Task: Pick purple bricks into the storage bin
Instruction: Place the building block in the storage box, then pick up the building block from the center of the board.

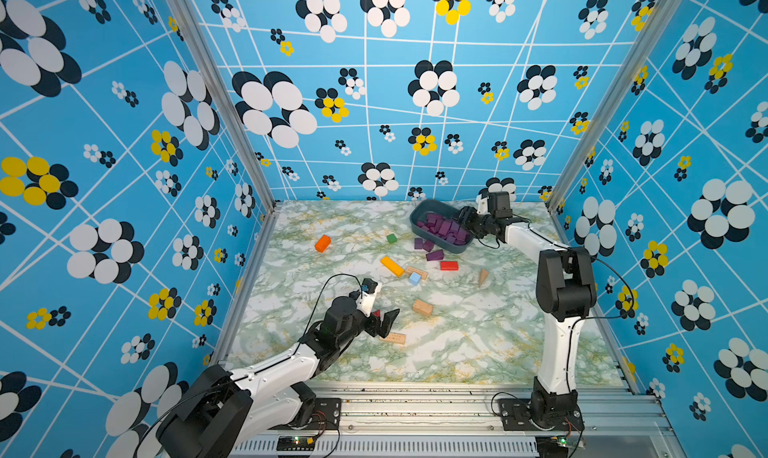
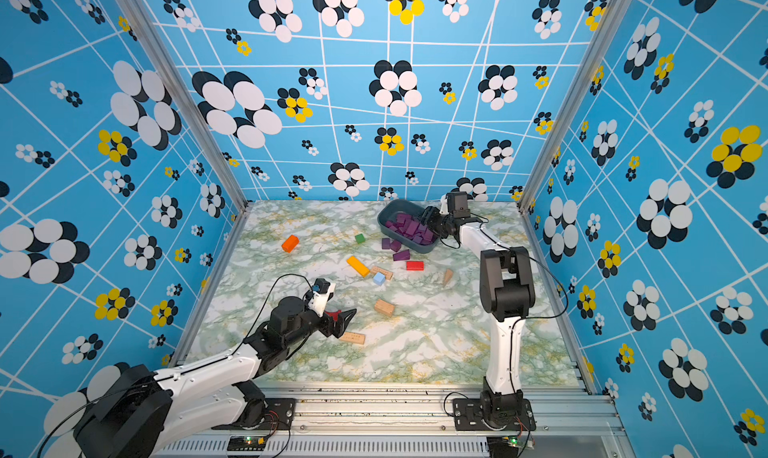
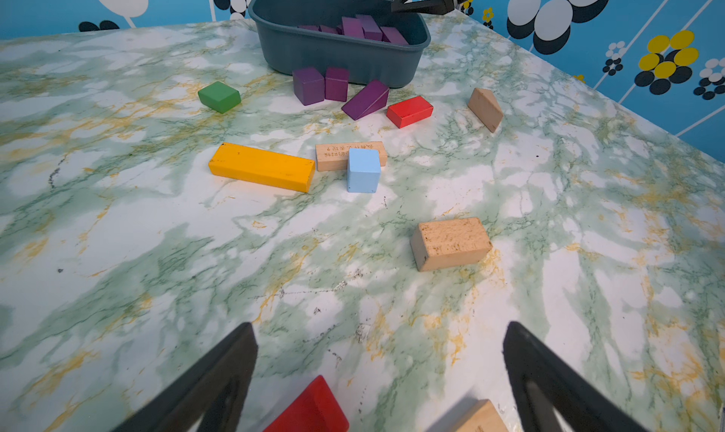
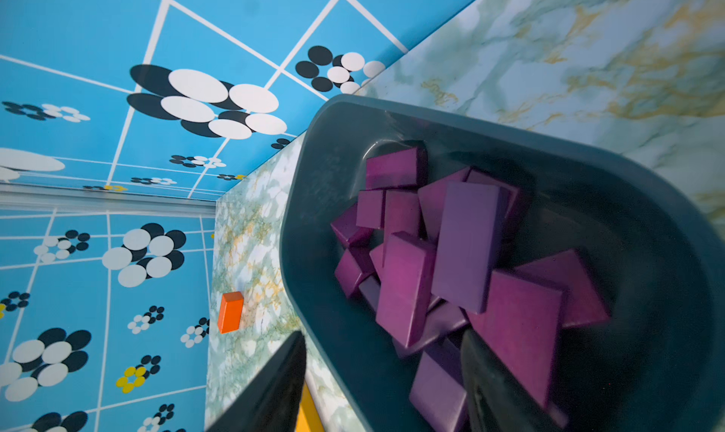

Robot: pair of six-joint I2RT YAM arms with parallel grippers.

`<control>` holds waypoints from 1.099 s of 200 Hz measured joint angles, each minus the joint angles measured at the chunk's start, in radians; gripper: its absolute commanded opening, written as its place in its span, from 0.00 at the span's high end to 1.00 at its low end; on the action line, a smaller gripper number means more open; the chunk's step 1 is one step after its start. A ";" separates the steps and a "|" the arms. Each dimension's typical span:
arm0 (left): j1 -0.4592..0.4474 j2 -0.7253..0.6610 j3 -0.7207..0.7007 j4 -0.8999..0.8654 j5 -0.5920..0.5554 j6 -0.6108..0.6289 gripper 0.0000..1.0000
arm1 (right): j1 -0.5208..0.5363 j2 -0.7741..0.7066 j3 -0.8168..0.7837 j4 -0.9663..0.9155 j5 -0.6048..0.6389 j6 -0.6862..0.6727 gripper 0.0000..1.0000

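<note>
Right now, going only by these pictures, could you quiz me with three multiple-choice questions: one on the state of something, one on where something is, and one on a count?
1. The left gripper is:
A. shut tight
B. open wide
C. out of sight

2. The right gripper hangs:
A. over the dark slate-blue plastic storage bin
B. touching the left gripper
C. folded back at its own base

3. How many small dark-purple wooden bricks lie on the green-veined marble-look tabletop, outside the bin?
A. one
B. three
C. six

Answers:
1 B: the left wrist view shows its two fingers far apart.
2 A: both top views show it above the bin's purple pile.
3 B: three sit just beside the bin's wall.
</note>
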 measured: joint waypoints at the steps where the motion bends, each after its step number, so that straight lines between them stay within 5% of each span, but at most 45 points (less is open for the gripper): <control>1: 0.000 0.000 0.000 0.000 0.000 0.000 0.01 | 0.000 -0.008 -0.006 -0.002 0.001 -0.002 0.34; 66: 0.000 0.004 0.013 0.000 0.000 -0.003 0.00 | 0.000 -0.402 -0.340 0.017 0.000 -0.069 0.25; 108: 0.000 0.130 0.106 0.009 0.010 -0.031 0.01 | -0.007 -0.623 -0.595 0.093 -0.017 -0.070 0.14; 152: -0.015 0.302 0.232 0.013 -0.004 -0.050 0.01 | -0.047 -0.707 -0.721 0.119 -0.021 -0.092 0.04; 220: -0.022 0.581 0.564 -0.014 -0.010 -0.036 0.01 | -0.047 -0.838 -0.866 0.133 -0.030 -0.095 0.01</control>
